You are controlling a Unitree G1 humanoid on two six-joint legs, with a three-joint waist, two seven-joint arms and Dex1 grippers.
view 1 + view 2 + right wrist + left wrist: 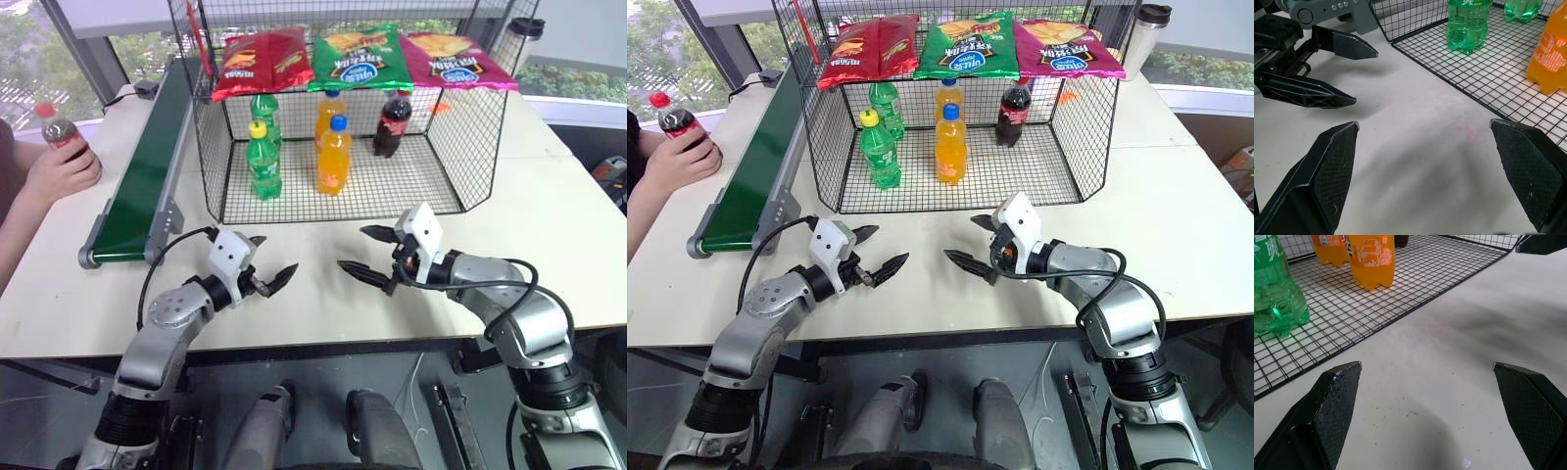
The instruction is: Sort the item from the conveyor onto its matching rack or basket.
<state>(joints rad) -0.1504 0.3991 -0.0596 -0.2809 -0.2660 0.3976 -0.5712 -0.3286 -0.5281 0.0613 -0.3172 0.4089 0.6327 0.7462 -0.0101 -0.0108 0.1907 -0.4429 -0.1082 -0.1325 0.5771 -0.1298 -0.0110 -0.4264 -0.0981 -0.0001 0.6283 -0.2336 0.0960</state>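
Left hand (268,262) and right hand (369,253) spread wide, empty, over white table (549,225), windows behind

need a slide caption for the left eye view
Both open tools, left and right, wait before the black wire-mesh cage; a person's hand holds the small cola bottle.

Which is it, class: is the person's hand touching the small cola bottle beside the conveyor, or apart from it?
Touching. In the left eye view the hand wraps around the cola bottle, fingers over its lower body, beside the conveyor.
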